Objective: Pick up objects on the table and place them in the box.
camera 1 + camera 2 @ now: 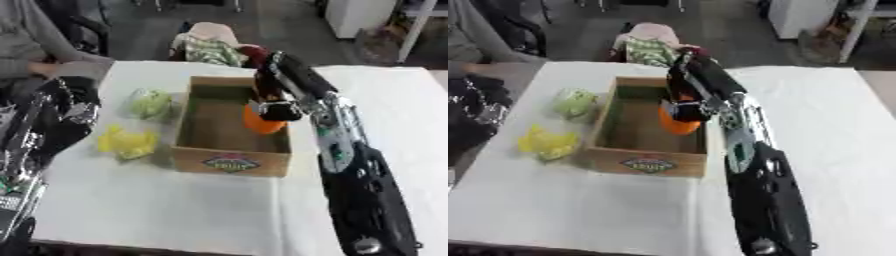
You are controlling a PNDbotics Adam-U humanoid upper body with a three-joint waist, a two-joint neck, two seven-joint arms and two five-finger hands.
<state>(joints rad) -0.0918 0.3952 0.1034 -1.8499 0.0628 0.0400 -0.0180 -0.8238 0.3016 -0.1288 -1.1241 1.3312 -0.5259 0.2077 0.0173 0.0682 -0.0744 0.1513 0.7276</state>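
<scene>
A cardboard box [229, 161] stands open in the middle of the white table. My right hand [273, 102] reaches over the box's right wall, fingers curled round an orange round object [261, 125] held above the box's inside. A pale green object [150, 103] lies left of the box. A yellow crumpled object [127, 141] lies nearer, also left of the box. My left hand [63, 107] shows at the left edge, off the table's side; whether its fingers are curled is unclear.
The white table [157, 205] stretches wide in front of the box and to its right [833, 125]. A person sits at the far left corner. A pile of cloth [210, 47] lies beyond the table's far edge.
</scene>
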